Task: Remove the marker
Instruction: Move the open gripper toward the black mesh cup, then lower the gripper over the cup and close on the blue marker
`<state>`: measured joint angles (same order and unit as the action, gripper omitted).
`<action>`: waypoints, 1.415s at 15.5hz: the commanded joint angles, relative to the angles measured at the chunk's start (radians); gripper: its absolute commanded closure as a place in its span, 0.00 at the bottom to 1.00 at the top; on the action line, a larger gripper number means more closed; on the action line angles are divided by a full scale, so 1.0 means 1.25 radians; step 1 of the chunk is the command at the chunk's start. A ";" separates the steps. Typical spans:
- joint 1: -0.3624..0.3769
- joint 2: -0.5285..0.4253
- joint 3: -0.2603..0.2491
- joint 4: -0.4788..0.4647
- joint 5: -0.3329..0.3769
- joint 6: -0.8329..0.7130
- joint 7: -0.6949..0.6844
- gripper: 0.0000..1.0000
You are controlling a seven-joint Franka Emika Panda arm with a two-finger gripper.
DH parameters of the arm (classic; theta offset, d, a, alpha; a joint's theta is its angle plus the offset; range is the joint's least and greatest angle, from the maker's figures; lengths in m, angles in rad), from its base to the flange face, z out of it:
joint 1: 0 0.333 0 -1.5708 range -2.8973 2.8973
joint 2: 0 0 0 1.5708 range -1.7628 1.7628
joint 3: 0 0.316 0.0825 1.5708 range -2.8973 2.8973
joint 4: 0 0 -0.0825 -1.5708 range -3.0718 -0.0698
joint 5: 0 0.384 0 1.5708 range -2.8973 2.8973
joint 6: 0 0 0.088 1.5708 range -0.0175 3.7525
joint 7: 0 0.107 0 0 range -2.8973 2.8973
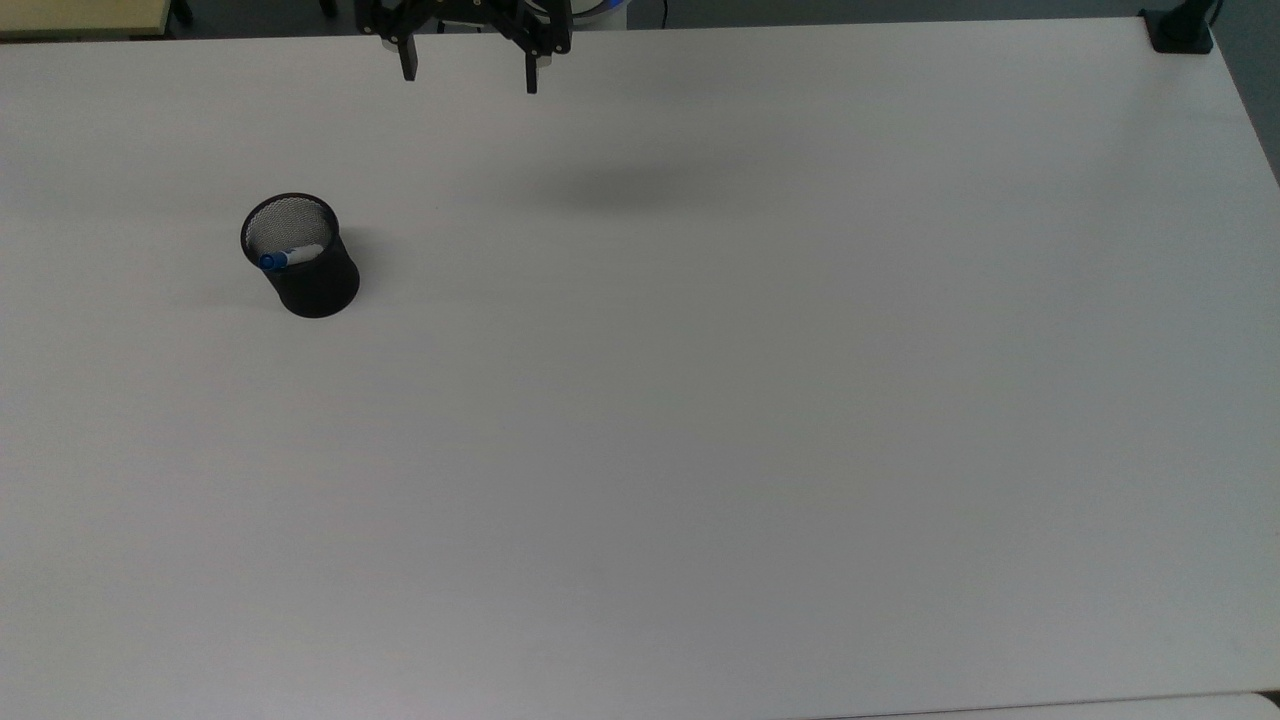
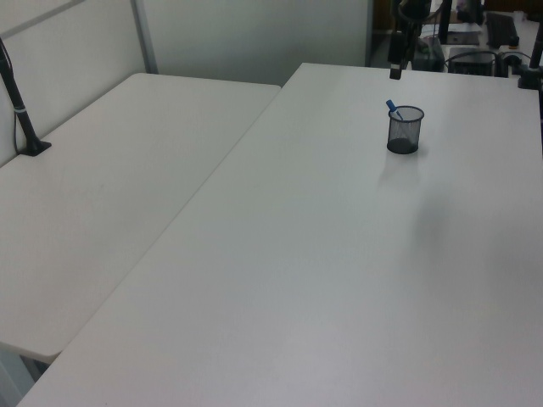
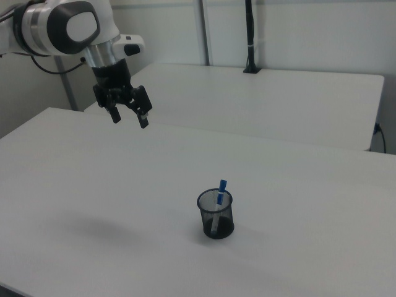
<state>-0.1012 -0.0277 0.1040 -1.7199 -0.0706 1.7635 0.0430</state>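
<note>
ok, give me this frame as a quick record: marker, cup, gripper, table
marker: standing tilted inside the cup, blue end poking above the rim
cup: black mesh, upright on the table
gripper: open, holding nothing, raised above the table, well apart from the cup
table: white
task state: marker not yet removed

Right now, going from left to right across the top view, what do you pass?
Black mesh cup with the marker leaning inside it → the open gripper hanging above the table's far edge → a black clamp mount at the top view's far right corner.
</note>
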 commanded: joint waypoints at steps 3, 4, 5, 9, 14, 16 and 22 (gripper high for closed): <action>0.004 -0.010 -0.007 0.003 0.005 -0.017 -0.018 0.00; 0.004 -0.010 -0.007 0.003 0.005 -0.017 -0.018 0.00; 0.004 -0.010 -0.007 0.003 0.005 -0.018 -0.016 0.00; 0.000 -0.011 -0.007 0.003 0.005 -0.019 -0.018 0.00; -0.026 -0.010 -0.030 0.001 -0.012 -0.018 -0.070 0.00; -0.042 0.001 -0.041 -0.005 -0.013 -0.016 -0.110 0.00; -0.061 0.058 -0.090 -0.055 -0.121 0.126 -0.181 0.00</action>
<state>-0.1789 0.0323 0.0229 -1.7346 -0.1970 1.7956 -0.1740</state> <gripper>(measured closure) 0.000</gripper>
